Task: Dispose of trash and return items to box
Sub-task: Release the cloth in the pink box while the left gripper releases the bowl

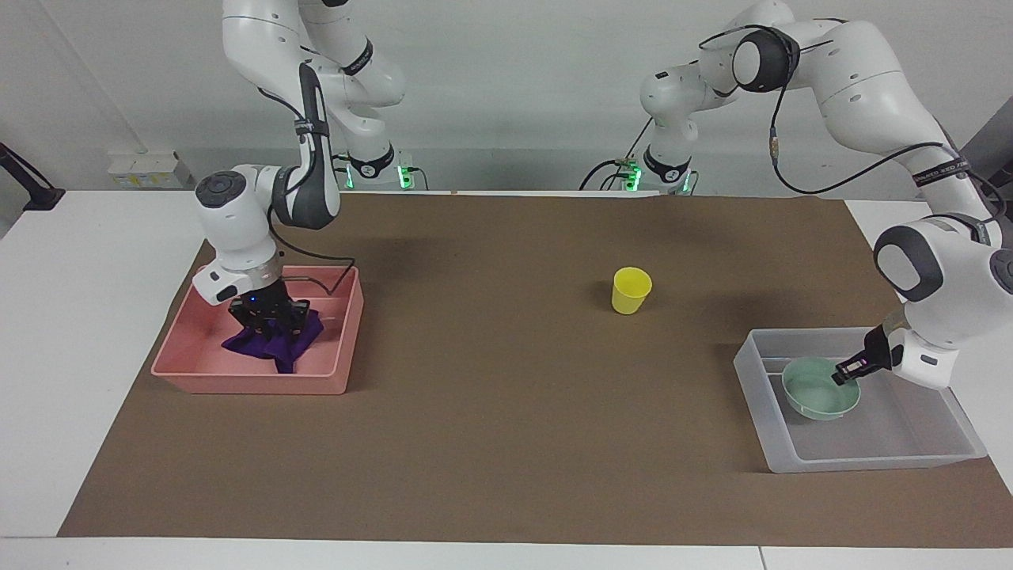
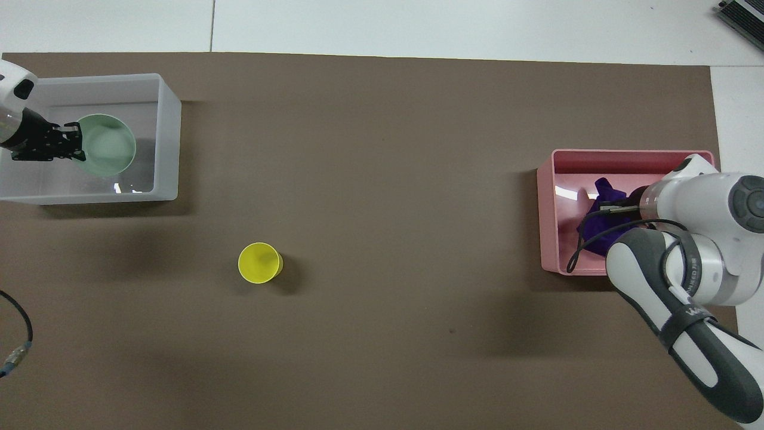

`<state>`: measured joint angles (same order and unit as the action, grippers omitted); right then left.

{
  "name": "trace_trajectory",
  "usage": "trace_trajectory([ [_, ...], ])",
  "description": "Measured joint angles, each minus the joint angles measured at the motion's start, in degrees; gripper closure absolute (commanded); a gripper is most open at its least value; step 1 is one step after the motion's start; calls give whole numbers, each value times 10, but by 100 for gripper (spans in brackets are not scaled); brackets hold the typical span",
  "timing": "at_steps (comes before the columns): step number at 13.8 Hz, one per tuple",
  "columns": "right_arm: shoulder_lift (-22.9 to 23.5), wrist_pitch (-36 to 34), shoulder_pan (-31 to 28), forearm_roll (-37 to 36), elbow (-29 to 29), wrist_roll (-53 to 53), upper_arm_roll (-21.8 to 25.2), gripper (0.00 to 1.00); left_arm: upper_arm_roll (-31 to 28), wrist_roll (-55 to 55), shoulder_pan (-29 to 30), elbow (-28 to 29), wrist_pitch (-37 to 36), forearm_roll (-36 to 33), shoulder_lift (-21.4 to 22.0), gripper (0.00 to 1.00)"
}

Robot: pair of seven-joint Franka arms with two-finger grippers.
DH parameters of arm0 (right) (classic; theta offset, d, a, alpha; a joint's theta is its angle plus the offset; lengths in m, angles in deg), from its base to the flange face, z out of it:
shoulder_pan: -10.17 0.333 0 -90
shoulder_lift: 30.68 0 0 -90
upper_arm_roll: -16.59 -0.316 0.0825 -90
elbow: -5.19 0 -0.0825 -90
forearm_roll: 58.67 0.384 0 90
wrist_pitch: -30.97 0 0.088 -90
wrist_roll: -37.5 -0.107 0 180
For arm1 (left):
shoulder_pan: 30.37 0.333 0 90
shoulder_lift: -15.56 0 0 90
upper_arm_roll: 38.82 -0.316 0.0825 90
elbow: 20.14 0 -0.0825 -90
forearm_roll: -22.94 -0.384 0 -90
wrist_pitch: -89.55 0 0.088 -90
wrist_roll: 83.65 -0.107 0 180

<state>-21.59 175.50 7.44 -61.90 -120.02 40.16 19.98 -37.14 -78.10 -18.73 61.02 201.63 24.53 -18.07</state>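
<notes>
The deep-purple rag [image 1: 247, 343] lies low in the pink tray [image 1: 253, 382] at the right arm's end of the table. My right gripper [image 1: 269, 320] is down in that tray, opening at the rag's top. In the overhead view the rag [image 2: 598, 230] is partly hidden under the right wrist. The mint-green bowl [image 1: 819, 393] is upright inside the translucent box [image 1: 870, 461], at or just above its floor, and hides the white label. My left gripper [image 1: 845, 374] is shut on the bowl's rim. The yellow cup [image 1: 631, 290] stands upright on the mat, nearer to the robots than the box.
A brown mat [image 1: 506, 412] covers most of the table, with white table showing at both ends. In the overhead view the box [image 2: 170, 149], the bowl [image 2: 108, 144], the cup [image 2: 258, 263] and the pink tray [image 2: 546, 221] all show.
</notes>
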Motion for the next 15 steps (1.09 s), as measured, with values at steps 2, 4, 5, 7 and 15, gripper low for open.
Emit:
trace_trajectory([
  [2,-6,-13,15,0,11,-28,-2,0,1,0,-1,0,13,0,-4,0],
  [4,-20,-61,32,0,34,-64,-5,0,2,0,-1,-2,25,0,-5,0],
  [5,-28,-88,44,0,47,-87,-6,0,4,0,-1,-8,31,0,-5,0],
  [7,-41,-126,72,0,65,-137,-7,0,8,0,-3,-29,25,0,0,0],
  [15,-120,-393,90,0,227,-159,-4,0,19,82,-118,-7,-199,9,137,0],
])
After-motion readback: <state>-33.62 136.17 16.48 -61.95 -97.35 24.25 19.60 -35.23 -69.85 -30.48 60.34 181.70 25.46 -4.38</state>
